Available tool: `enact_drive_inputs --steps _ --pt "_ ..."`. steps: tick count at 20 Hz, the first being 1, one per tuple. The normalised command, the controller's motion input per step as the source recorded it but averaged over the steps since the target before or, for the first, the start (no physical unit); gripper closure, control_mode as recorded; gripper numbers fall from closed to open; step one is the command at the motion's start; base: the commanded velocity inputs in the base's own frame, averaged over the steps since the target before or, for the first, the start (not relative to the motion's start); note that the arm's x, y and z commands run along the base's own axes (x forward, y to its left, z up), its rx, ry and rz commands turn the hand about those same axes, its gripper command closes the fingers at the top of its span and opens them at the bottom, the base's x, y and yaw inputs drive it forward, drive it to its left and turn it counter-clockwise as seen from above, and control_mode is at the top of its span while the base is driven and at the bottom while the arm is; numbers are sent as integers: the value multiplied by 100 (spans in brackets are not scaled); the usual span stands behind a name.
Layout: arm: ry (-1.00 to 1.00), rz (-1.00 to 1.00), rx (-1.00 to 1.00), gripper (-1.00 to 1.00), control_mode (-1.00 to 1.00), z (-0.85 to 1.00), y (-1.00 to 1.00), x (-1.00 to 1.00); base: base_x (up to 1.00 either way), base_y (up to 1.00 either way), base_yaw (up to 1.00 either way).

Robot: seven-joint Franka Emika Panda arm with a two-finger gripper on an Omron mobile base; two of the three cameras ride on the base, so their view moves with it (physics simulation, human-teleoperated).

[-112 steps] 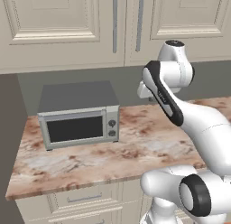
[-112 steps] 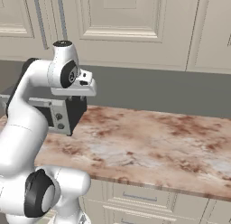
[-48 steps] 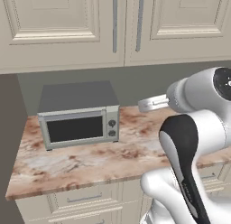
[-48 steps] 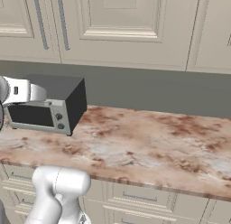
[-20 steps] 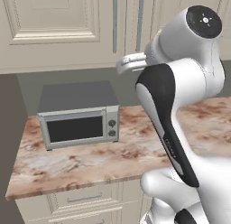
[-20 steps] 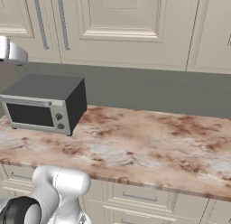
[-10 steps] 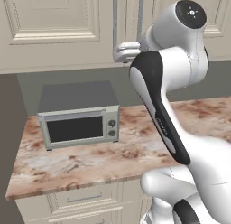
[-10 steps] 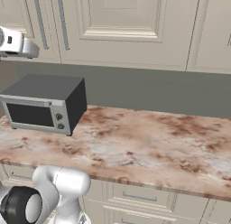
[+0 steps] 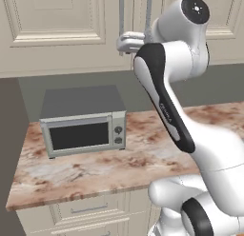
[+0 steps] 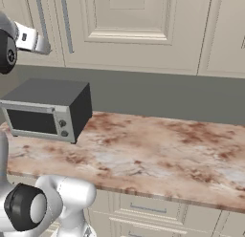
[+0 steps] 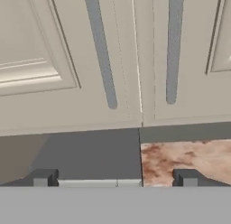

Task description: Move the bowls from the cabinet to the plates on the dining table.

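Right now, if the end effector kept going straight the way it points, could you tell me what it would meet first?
Most likely the closed cabinet doors, near the two grey handles. The open end effector faces them squarely; how far off is unclear.

Home kitchen, rendered. Cream raised-panel wall cabinet (image 10: 139, 26) w/ long vertical grey bar handles (image 11: 101, 51); pink-brown marbled stone counter (image 10: 158, 150); grey boxy toaster oven (image 9: 83, 121) w/ two knobs; cream drawer fronts (image 9: 88, 211) below.
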Motion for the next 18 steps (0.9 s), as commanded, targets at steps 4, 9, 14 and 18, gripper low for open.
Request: enact_drive_inputs --steps 4,9,14,18 --pt "0 0 2 -100 -100 3 0 31 0 0 0" --pt "0 0 0 -100 -100 0 0 50 0 0 0" --pt "0 0 0 -100 -100 5 1 43 0 0 0" --pt "0 0 0 -100 -100 9 17 22 0 0 0"
